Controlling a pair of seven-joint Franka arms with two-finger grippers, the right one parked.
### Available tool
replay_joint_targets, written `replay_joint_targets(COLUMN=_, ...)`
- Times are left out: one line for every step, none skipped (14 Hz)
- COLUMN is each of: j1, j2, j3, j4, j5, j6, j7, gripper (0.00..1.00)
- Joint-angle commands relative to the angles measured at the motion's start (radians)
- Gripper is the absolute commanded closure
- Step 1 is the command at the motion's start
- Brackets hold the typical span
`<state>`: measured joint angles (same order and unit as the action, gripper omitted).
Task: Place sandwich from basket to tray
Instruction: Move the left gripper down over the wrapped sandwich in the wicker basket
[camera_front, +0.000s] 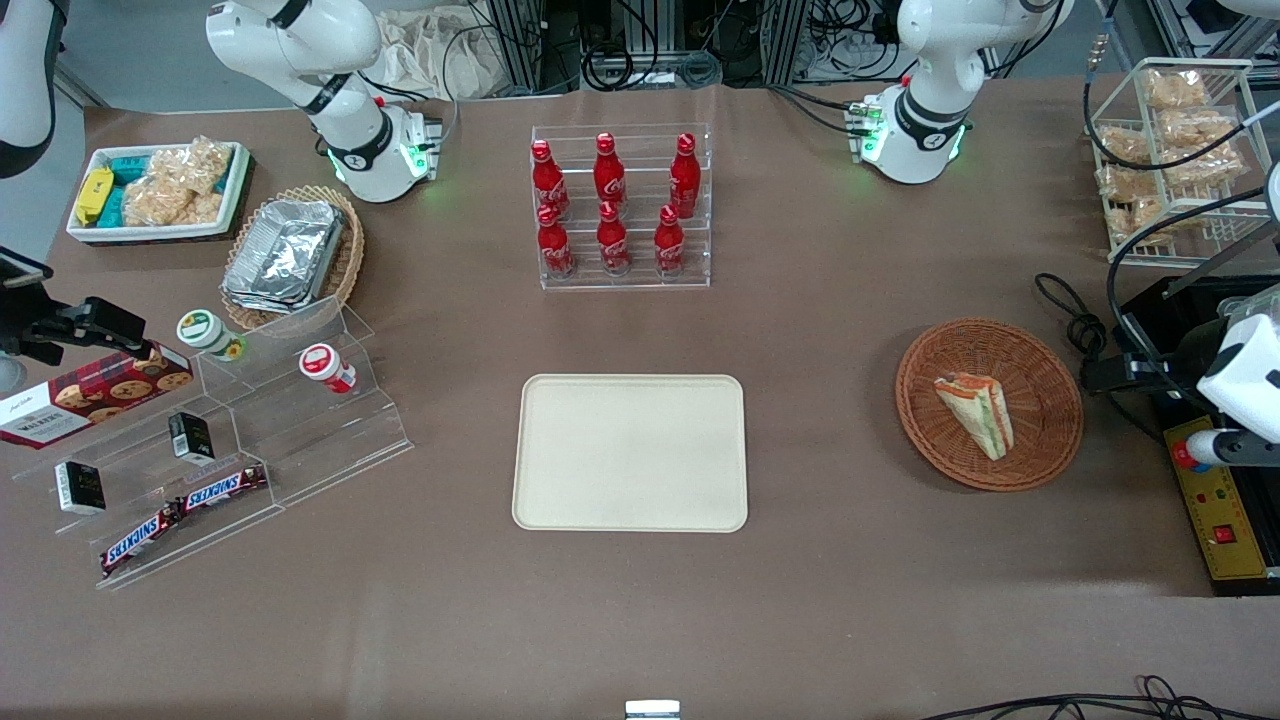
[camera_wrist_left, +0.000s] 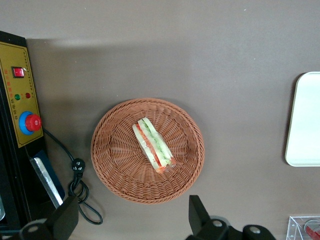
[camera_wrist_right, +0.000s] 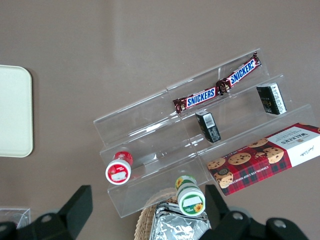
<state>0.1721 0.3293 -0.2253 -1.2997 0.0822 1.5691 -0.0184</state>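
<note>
The sandwich (camera_front: 977, 412) (camera_wrist_left: 152, 145), a pale wedge with orange, green and red layers, lies in the middle of the round reddish-brown basket (camera_front: 1050, 450) (camera_wrist_left: 120, 165). The cream tray (camera_front: 630, 452) (camera_wrist_left: 305, 120) lies flat and bare at the table's middle, apart from the basket toward the parked arm's end. My gripper (camera_wrist_left: 132, 220) hangs open high above the table. Its two dark fingers (camera_wrist_left: 200, 215) straddle bare cloth just outside the basket's rim, and nothing is between them. The white wrist (camera_front: 1240, 375) and dark fingers show in the front view, beside the basket at the working arm's end.
A black and yellow control box (camera_front: 1215, 500) (camera_wrist_left: 20, 115) with a red button and a coiled cable (camera_front: 1075, 320) lie beside the basket. A rack of red bottles (camera_front: 620, 205) stands farther from the front camera than the tray. A wire snack rack (camera_front: 1170, 150) stands at the table's corner.
</note>
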Motion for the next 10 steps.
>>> replay_joint_targets(j1=0.01, j2=-0.019, j3=-0.003, j4=-0.067, j5=0.005, j6=0.0, j7=-0.011, gripper=0.01)
replay_joint_targets(j1=0.023, j2=-0.026, j3=-0.002, j4=-0.114, j5=-0.005, j6=0.023, j7=-0.012, gripper=0.01)
replay_joint_targets(j1=0.032, j2=-0.042, j3=-0.002, j4=-0.175, j5=-0.01, j6=0.079, j7=-0.012, gripper=0.01)
replay_joint_targets(j1=0.033, j2=-0.068, j3=-0.002, j4=-0.261, j5=-0.012, j6=0.159, j7=-0.021, gripper=0.01)
replay_joint_targets(j1=0.035, j2=-0.099, j3=-0.002, j4=-0.355, j5=-0.012, j6=0.243, j7=-0.041, gripper=0.01)
replay_joint_targets(j1=0.035, j2=-0.116, j3=-0.002, j4=-0.427, j5=-0.012, j6=0.312, j7=-0.063, gripper=0.01)
replay_joint_targets(j1=0.035, j2=-0.118, j3=-0.002, j4=-0.472, j5=-0.01, j6=0.359, j7=-0.105, gripper=0.01)
replay_joint_targets(j1=0.035, j2=-0.107, j3=-0.002, j4=-0.498, j5=-0.007, j6=0.389, j7=-0.15, gripper=0.01)
replay_joint_targets(j1=0.034, j2=-0.09, j3=-0.002, j4=-0.524, j5=-0.006, j6=0.432, j7=-0.185, gripper=0.01)
replay_joint_targets(j1=0.033, j2=-0.081, j3=-0.002, j4=-0.561, j5=-0.001, j6=0.483, j7=-0.227, gripper=0.01)
